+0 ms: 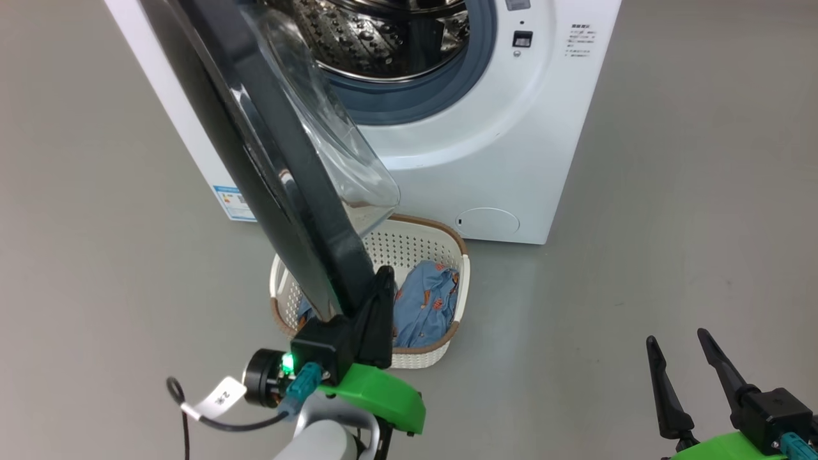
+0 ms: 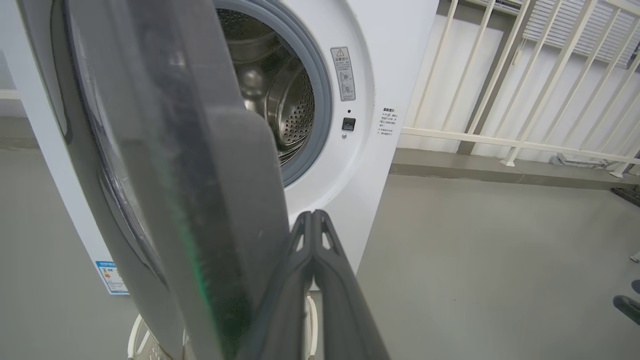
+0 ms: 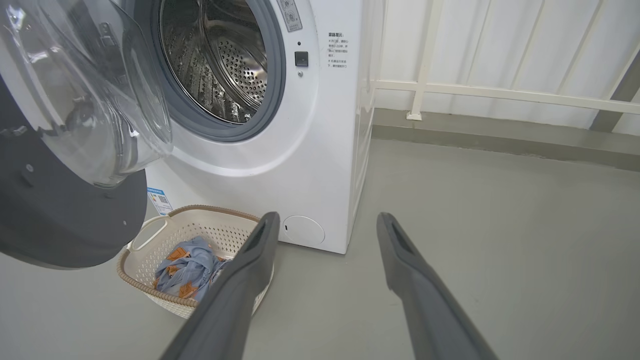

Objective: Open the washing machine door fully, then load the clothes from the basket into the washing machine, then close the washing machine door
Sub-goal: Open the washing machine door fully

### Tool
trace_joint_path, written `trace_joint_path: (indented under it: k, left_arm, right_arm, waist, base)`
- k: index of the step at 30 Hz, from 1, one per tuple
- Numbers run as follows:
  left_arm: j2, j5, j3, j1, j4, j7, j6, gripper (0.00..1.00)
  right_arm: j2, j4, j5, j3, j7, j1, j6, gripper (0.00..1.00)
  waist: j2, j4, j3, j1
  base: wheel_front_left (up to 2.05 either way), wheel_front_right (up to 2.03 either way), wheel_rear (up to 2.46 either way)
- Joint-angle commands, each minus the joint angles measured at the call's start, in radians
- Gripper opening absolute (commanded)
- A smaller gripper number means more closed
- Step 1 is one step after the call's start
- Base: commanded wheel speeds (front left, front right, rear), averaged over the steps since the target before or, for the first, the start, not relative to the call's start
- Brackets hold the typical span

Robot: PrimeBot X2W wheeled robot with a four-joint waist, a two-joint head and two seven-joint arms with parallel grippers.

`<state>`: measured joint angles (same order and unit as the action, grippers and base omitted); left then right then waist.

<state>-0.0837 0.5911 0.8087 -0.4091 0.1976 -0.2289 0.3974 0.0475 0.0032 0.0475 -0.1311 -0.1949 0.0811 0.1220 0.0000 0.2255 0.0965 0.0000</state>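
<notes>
Standing swung partway out, the washing machine door [image 1: 275, 160] is met at its lower edge by the left hand [image 1: 385, 275].
In the head view, the left hand's fingers are pressed together, nothing held, at lower centre. The right hand [image 1: 677, 337] is spread wide and empty at lower right. The clothes [image 1: 422, 300] lie in the basket [image 1: 463, 281] before the washing machine [image 1: 479, 140]. In the left wrist view, the closed fingers are seen just right of the rim. In the right wrist view, the basket is seen lower left.
</notes>
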Motion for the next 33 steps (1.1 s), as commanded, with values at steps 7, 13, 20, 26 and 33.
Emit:
trace_joint_path:
  k: [7, 13, 20, 26, 33]
  left_arm:
    - [-0.059, -0.019, -0.059, 0.019, -0.089, 0.001, 0.067, 0.0]
    - [-0.08, -0.042, -0.055, 0.049, -0.166, -0.003, 0.102, 0.0]
    - [-0.095, -0.045, -0.061, 0.089, -0.218, -0.004, 0.133, 0.0]
    - [-0.112, -0.036, -0.091, 0.122, -0.233, -0.011, 0.157, 0.0]
    - [-0.129, -0.044, -0.137, 0.154, -0.251, -0.024, 0.172, 0.0]
  right_arm:
    - [0.017, -0.034, 0.002, 0.021, 0.001, -0.039, 0.009, 1.0]
    - [0.024, -0.038, 0.0, 0.022, 0.002, -0.041, 0.009, 1.0]
    - [0.03, -0.044, 0.0, 0.024, 0.006, -0.046, 0.009, 1.0]
    - [0.032, -0.055, -0.004, 0.019, 0.012, -0.045, 0.009, 1.0]
    - [0.042, -0.07, -0.004, 0.021, 0.022, -0.041, 0.009, 1.0]
  waist:
    - [0.0, 0.029, 0.016, 0.0]
    - [0.0, 0.062, 0.026, 0.0]
    - [0.0, 0.108, 0.033, 0.0]
    - [0.0, 0.149, 0.038, 0.0]
    - [0.0, 0.183, 0.045, 0.0]
  base:
    - [0.0, 0.0, 0.0]
    - [0.0, 0.0, 0.0]
    - [0.0, 0.0, 0.0]
    - [0.0, 0.0, 0.0]
    - [0.0, 0.0, 0.0]
